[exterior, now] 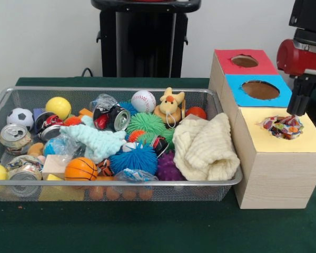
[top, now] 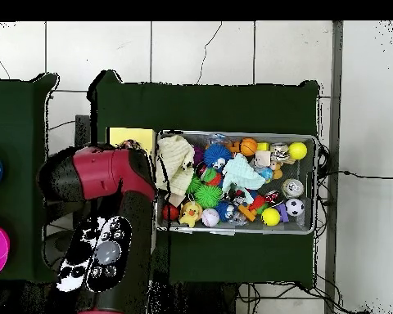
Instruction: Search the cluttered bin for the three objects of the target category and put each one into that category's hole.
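The wire mesh bin (exterior: 121,90) stands on the green table, full of toys; it also shows in the overhead view (top: 232,133). A polka-dot cloth (exterior: 282,127) sits bunched in the round hole of the yellow-topped box (exterior: 305,141), part of it sticking out. My gripper (exterior: 296,108) hangs just above the cloth's right edge; I cannot tell whether it is open or shut. No other polka-dot cloth shows in the bin. In the overhead view the red arm (top: 101,176) hides the gripper and most of the yellow box top (top: 130,136).
The blue-topped box (exterior: 258,90) and the red-topped box (exterior: 245,61) stand behind the yellow one. In the bin lie a cream waffle-knit cloth (exterior: 205,147), a mint fuzzy cloth (exterior: 97,139), balls, cans and spiky toys.
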`<state>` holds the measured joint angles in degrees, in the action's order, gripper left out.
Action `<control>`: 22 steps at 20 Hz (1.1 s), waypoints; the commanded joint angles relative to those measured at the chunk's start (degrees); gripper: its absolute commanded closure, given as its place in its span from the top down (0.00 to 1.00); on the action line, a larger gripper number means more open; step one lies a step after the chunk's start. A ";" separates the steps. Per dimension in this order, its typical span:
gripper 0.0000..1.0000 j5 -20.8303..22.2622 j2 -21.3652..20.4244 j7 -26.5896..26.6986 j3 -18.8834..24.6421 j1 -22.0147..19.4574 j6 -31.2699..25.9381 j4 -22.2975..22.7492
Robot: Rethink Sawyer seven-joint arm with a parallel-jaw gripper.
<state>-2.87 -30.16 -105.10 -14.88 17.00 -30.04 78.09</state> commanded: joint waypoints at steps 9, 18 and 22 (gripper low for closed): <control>0.00 -4.29 4.12 -18.10 -2.14 3.72 6.67 10.07; 0.00 -4.59 5.53 -16.77 -6.39 6.73 14.68 8.14; 0.00 -4.48 2.90 -11.88 -5.45 4.53 10.02 5.46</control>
<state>-5.35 -27.66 -105.26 -21.05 24.30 -17.82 82.78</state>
